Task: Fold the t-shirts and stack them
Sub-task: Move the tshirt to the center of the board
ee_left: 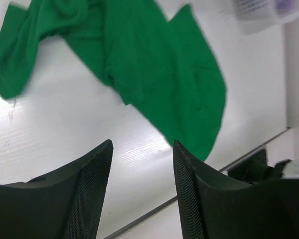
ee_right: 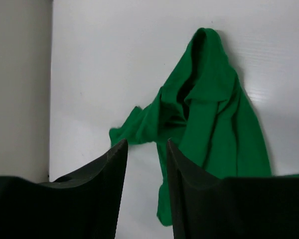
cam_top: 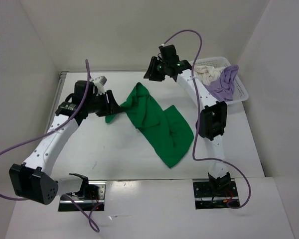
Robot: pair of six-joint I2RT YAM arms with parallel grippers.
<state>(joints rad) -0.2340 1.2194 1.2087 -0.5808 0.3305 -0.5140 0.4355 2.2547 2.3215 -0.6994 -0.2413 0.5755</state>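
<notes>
Black fingers (ee_left: 84, 199) of the left jaws sit right up close in the left wrist view; they are spread apart and nothing is between them; past them the green shirt (ee_left: 154, 74) lies on the white desk (ee_left: 65, 134). In their own view the right jaws look much the same; the two fingers (ee_right: 94, 194) stand a little apart and hold nothing; the green shirt (ee_right: 214, 114) is bunched up on the desk beyond them.

From above, the green shirt (cam_top: 159, 124) lies crumpled in the middle of the desk (cam_top: 114, 159), in a long slanted strip; it is not folded. The left arm (cam_top: 55, 139) reaches in from the left; its jaws are just beside the shirt's left corner, and I cannot tell if they touch it. The right arm (cam_top: 209, 119) reaches to the far side, near the shirt's far end. A white basket (cam_top: 241, 93) sits at the far right corner; the purple shirt (cam_top: 224, 82) and the cream shirt (cam_top: 205, 73) are piled in it.
</notes>
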